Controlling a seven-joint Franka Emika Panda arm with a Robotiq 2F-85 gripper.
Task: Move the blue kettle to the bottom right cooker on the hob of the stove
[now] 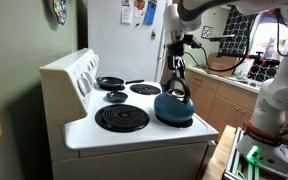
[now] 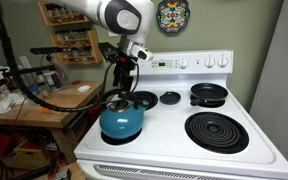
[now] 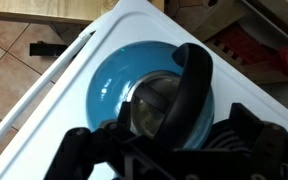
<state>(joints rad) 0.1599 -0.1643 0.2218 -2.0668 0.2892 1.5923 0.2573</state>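
The squat, glossy teal-blue kettle (image 1: 174, 110) sits directly beneath the black two-finger gripper (image 1: 178, 78), on a corner of the flat white stove hob (image 2: 164, 138). The fingers reach down to the kettle's arched dark handle (image 3: 191, 85) just below them. They do not clamp it. A large black coil burner (image 2: 216, 131) lies well to one side of the gripper.

Soft indoor light; wrist view blurry, sheen on blue kettle (image 2: 121, 122).

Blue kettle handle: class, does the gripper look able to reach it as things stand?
Probably yes. The gripper hangs right above the blue kettle, and the wrist view shows its arched handle directly beneath, with nothing between. The frying pan sits well clear.
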